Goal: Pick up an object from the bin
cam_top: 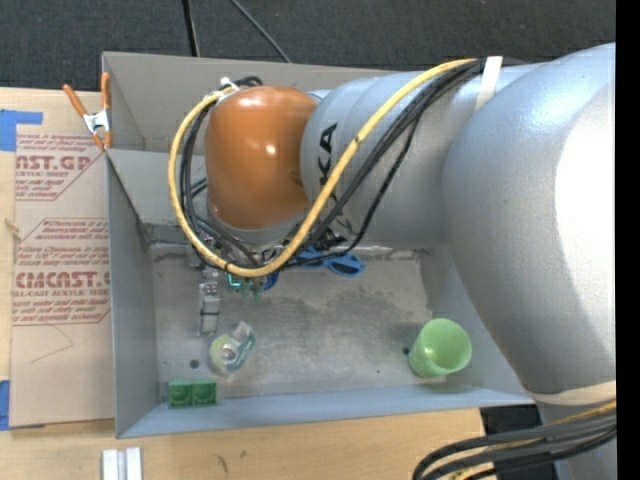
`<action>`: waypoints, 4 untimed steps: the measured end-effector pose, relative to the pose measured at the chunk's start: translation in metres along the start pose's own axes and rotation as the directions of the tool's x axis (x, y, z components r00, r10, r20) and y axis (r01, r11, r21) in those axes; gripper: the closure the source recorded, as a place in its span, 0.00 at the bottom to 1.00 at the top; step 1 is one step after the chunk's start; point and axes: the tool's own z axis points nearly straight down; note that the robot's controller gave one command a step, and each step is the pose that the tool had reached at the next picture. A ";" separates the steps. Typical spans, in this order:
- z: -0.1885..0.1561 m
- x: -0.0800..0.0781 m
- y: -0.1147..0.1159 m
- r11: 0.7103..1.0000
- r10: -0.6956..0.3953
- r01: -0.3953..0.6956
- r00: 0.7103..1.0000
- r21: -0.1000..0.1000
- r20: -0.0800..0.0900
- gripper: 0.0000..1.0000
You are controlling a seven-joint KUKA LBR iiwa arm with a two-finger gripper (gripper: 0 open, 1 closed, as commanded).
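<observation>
We see the arm [520, 198] cut off by the right edge. With its orange cover [255, 158] it hides much of the back floor of the bin [130, 268]. A blue thing [340, 263] pokes out from under it, mostly covered, its kind unclear. A small grey piece [209, 308] below the cover is too small to name.

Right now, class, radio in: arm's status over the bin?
Arm's orange wrist cover over left half of bin. Nearest: small clear round thing, blue thing under the arm. Apart, lower right: green cup.
</observation>
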 end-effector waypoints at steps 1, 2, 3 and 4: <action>0.092 0.033 -0.053 0.900 -0.436 0.436 0.900 0.002 0.001 0.00; 0.089 0.030 -0.052 0.900 -0.436 0.436 0.900 0.001 0.012 1.00; 0.090 0.031 -0.052 0.900 -0.436 0.436 0.900 0.001 0.009 0.00; 0.081 0.034 -0.069 0.799 -0.601 0.601 0.799 0.003 0.006 0.00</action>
